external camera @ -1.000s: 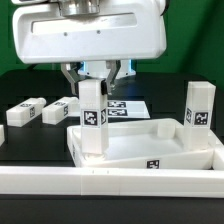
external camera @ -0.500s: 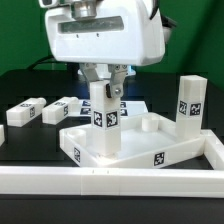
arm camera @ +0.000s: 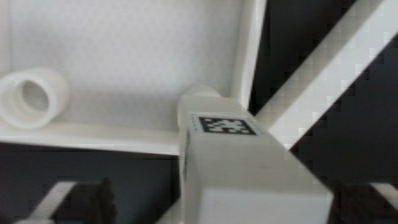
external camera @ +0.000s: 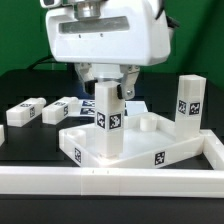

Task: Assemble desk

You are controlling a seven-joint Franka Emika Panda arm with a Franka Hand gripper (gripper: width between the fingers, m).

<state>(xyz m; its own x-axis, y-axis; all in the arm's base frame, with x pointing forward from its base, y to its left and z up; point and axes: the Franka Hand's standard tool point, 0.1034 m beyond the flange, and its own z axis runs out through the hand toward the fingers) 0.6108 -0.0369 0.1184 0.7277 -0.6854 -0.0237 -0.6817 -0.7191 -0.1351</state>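
Observation:
The white tray-like tabletop (external camera: 150, 150) lies inside the front rail. One white leg (external camera: 108, 125) stands upright at its near corner. My gripper (external camera: 108, 90) hangs over that leg with a finger on each side of its top. In the wrist view the leg (arm camera: 240, 165) fills the middle, and the dark fingers (arm camera: 80, 200) stand clear of both its sides, so my gripper (arm camera: 222, 205) is open. A round socket (arm camera: 27, 97) shows on the tabletop's floor (arm camera: 125, 60). A second leg (external camera: 188, 105) stands upright at the tabletop's far right corner. Two more legs (external camera: 25, 112) (external camera: 62, 110) lie flat at the exterior view's left.
The long white border rail (external camera: 110, 182) runs along the front, with a short side piece (external camera: 215, 150) at the exterior view's right. The marker board (external camera: 130, 104) lies on the black table behind the gripper.
A second ago the gripper was shut on the near leg, and leg and tabletop swung round together. Now the fingers have spread and let the leg go; it stays upright.

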